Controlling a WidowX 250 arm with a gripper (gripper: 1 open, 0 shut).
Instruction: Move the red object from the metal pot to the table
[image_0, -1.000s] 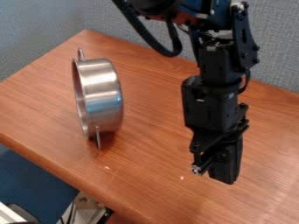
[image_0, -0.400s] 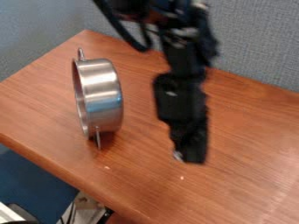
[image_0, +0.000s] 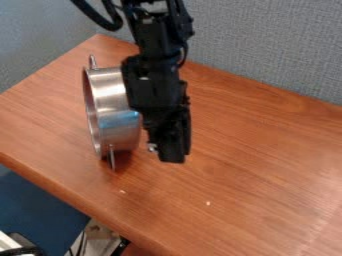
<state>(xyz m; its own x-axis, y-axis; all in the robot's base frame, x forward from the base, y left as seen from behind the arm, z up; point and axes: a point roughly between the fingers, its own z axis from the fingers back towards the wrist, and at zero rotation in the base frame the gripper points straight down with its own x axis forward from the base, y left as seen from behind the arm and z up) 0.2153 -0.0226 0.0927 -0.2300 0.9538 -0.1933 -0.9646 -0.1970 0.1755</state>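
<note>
The black arm reaches steeply down, its pincer (image_0: 171, 150) (opening unclear) just beside the metal pot (image_0: 111, 108).

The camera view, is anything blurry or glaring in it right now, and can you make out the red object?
In the camera view the gripper and arm are slightly soft with motion blur, so whether the jaws are open or shut is unclear. The metal pot shows pale reflections but no harsh glare. The table is evenly lit and its grain is sharp. No red object is visible.
</note>
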